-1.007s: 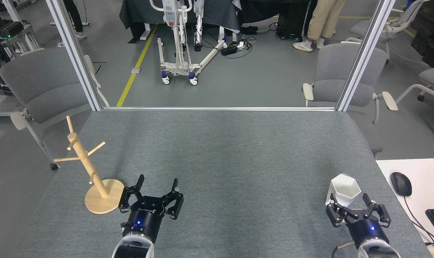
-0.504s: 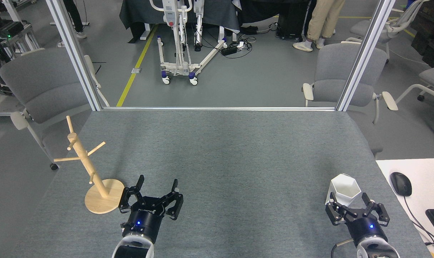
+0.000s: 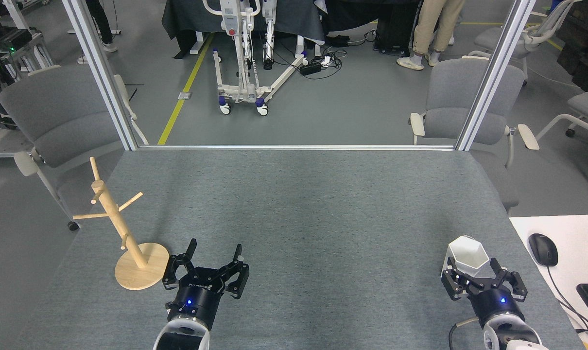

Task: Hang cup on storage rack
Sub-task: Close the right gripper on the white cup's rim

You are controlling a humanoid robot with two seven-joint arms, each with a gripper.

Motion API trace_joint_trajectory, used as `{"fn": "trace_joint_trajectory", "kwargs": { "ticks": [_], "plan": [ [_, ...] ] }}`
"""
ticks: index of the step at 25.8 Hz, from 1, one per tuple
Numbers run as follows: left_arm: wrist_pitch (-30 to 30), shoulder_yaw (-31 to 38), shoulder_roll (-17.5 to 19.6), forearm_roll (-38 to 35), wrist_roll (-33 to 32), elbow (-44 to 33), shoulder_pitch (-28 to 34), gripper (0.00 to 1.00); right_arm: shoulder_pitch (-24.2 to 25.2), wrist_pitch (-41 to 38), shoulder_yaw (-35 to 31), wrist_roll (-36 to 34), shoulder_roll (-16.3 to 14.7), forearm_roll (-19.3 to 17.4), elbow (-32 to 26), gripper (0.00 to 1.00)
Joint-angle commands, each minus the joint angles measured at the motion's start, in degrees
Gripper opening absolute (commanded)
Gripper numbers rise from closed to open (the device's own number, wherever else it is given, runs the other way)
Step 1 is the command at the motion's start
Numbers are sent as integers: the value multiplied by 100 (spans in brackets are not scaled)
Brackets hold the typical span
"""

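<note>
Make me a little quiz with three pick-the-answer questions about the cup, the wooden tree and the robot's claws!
1. Where does the cup stand?
A. on the near right of the table, just in front of the right claw
B. on the rack's round base
C. on a chair

2. What colour is the cup?
A. blue
B. white
C. red

3. How is the left claw right now?
A. shut on the cup
B. gripping a peg of the storage rack
C. open and empty

Answers:
1 A: the cup sits on the grey table with the right claw right behind it, fingers at either side.
2 B: its body and six-sided rim are plain white.
3 C: its fingers are spread with nothing between them, beside the storage rack, whose pegs are all bare.
</note>
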Motion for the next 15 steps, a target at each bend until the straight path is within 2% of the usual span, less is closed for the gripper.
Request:
{"fn": "trace_joint_trajectory", "kwargs": {
  "ticks": [1,15],
  "plan": [
    [-2,12,-6,0,-2,37,-32,99,-78,1,0,-6,-26,1,111,100],
    [-2,21,-6,0,-2,152,-155,99,-316,27,9,-6,-8,1,366,100]
  ]
}}
